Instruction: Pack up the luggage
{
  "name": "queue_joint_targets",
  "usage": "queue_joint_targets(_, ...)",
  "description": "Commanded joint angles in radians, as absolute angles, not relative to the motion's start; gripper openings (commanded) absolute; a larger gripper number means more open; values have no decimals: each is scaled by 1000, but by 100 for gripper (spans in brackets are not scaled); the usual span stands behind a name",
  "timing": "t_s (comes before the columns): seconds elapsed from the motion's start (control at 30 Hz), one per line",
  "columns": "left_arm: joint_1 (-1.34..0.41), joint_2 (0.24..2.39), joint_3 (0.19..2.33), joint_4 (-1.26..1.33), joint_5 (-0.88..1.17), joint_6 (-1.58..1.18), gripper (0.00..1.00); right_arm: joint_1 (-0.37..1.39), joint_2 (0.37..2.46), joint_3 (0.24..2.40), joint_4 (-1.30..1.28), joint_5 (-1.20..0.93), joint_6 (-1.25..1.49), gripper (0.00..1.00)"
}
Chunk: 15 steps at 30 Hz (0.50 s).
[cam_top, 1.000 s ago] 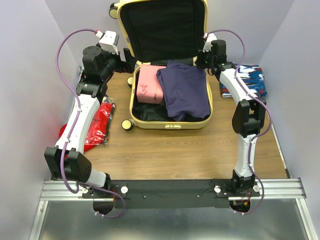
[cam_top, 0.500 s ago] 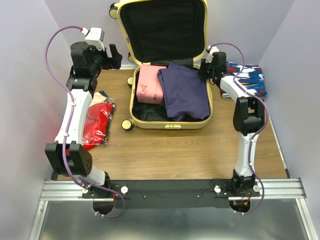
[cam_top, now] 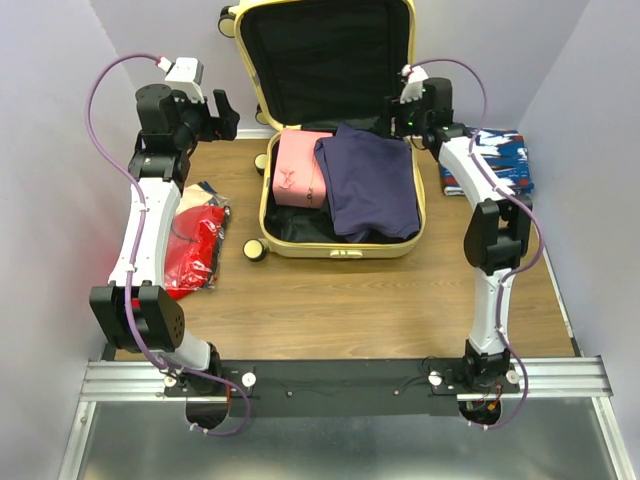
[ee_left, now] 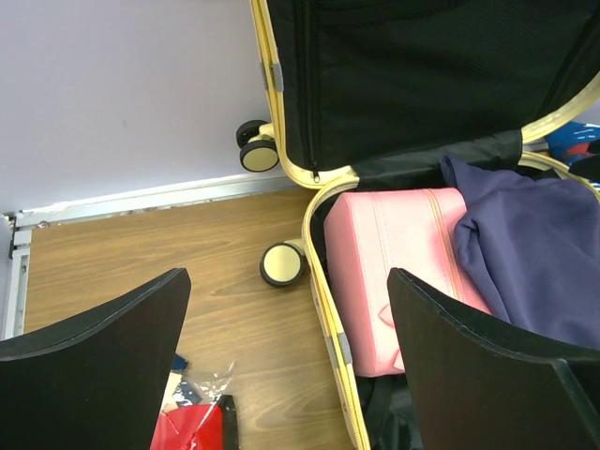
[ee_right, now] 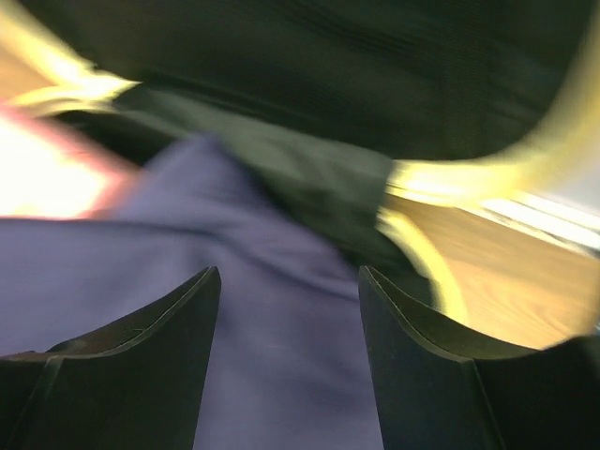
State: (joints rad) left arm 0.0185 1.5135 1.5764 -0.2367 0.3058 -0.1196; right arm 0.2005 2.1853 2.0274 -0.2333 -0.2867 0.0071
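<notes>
Here, my left pincer [ee_left: 288, 274] gapes wide and empty over the table [cam_top: 350, 300] beside the luggage [cam_top: 340, 250], which lies open at the far middle. My right pincer [ee_right: 289, 272] stands parted, empty, above the navy garment [cam_top: 370, 190] inside.

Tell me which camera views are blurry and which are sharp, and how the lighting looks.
Right wrist view: motion blur smears the luggage rim into yellow streaks and the navy garment into haze; only the fingers look crisp. Left wrist view: sharp, pink pouch and wheel clearly edged. Top external view: sharp, evenly lit, reddish tint on the wall beside the red package.
</notes>
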Motion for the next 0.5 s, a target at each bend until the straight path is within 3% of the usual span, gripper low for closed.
queue_joint_targets(0.0,28,1509,1585,-261,322,-109,96,302,2160,2008,-262,-436,-3,66)
queue_joint_targets(0.23,37,1509,1580,-287,302,-94,96,371,2288,2086,-259,-460,35,61)
queue_joint_targets(0.47,55,1512,1569,-310,288,-83,96,371,2390,2025,-258,-330,11,58)
